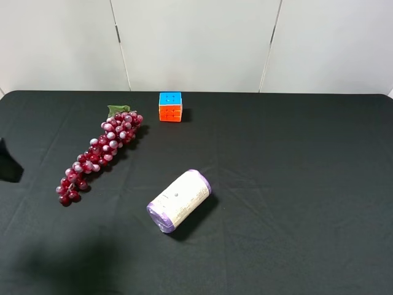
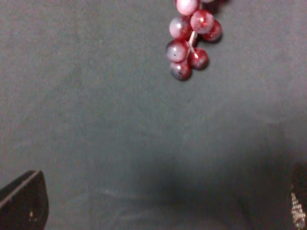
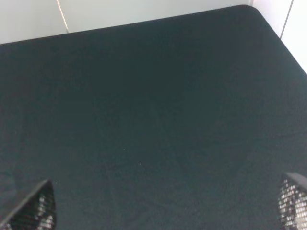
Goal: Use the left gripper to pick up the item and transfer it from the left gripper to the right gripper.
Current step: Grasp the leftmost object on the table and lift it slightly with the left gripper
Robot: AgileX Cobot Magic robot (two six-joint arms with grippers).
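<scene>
The item, a long bunch of dark-red grapes [image 1: 98, 153], lies slantwise on the black cloth at the left. Its green leaf [image 1: 116, 110] is at the far end. Only a dark part of my left gripper shows at the left edge of the exterior high view. In the left wrist view the bunch's lower tip [image 2: 189, 38] lies on the cloth, well apart from my left gripper [image 2: 160, 206]. That gripper is open, its two fingertips [image 2: 24, 201] wide apart at the frame's corners with nothing between them. My right gripper [image 3: 163, 206] is open too, over bare cloth, and the item is out of its view.
A colourful puzzle cube [image 1: 170, 106] stands near the table's far edge, just right of the leaf. A white roll with purple ends [image 1: 179, 200] lies near the middle. A white panelled wall [image 1: 196, 43] runs behind the table [image 1: 307, 184].
</scene>
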